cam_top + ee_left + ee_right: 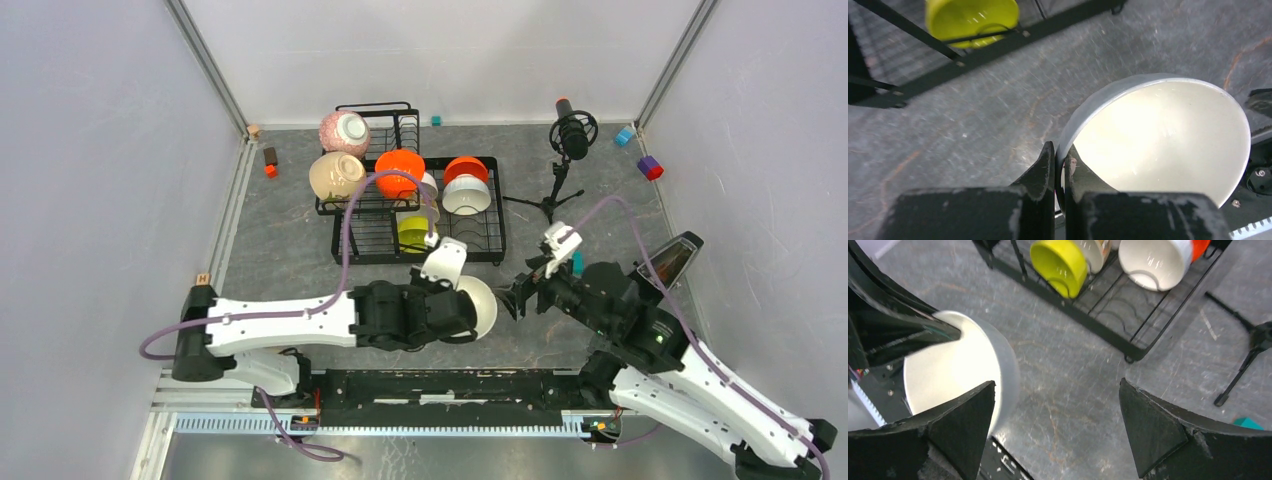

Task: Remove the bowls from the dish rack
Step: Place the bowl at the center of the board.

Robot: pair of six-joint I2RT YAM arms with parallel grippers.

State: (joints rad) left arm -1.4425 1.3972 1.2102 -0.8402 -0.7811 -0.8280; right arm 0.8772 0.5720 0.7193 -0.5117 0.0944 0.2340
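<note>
White bowl (1158, 140): tipped on edge, rim pinched by the left pincer (1059, 152), above the near tabletop (290, 250) on the near side of the black wire dish rack (420, 258) (a rim grip suits lifting from slots). Right pincer (1055, 390): spread wide, facing the bowl from its right, having just let go of it. Lime green bowl (413, 232) and others sit racked, not yet unloaded.

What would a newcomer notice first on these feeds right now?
The white bowl draws the eye first: the left gripper pinches it by the rim and holds it tilted in front of the rack. The right gripper gapes wide open right beside it. Behind, a lime green bowl stands out in the black dish rack.
</note>
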